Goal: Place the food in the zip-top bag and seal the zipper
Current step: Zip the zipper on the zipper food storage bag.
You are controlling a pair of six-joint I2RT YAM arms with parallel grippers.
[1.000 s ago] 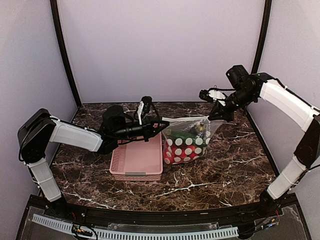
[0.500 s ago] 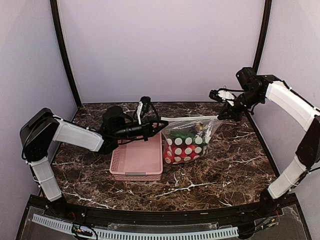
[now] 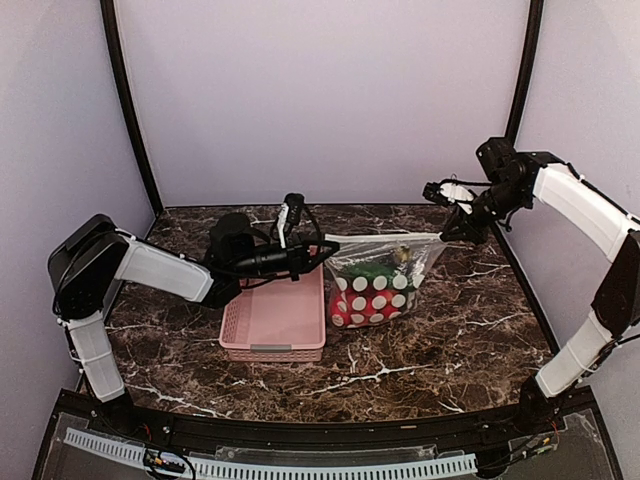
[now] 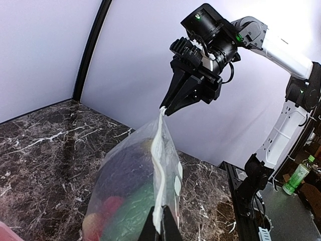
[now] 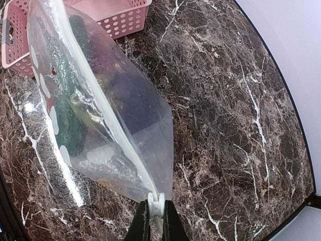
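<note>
Plastic bag, clear and floppy with white polka dots (image 3: 375, 285), hangs stretched between the two pairs of jaws. The left jaws are fully closed and pinch one end of the thin pale press-seal strip (image 3: 385, 239) at the bag's mouth. The right jaws are almost closed and pinch the other end of the same strip. The strip runs straight and tight from one pair of jaws to the other. In the wrist views it looks like one thin line, but I cannot tell if it is pressed shut.

Below both jaws the bag holds the small toy food: red round fruits (image 4: 108, 206), a green piece (image 4: 135, 201) and a dark purple eggplant (image 4: 125, 165). The bag's bottom seems to rest on the dark marble counter (image 3: 450, 320). A pink slatted plastic basket (image 3: 275, 320) stands just below the left jaws, beside the bag.
</note>
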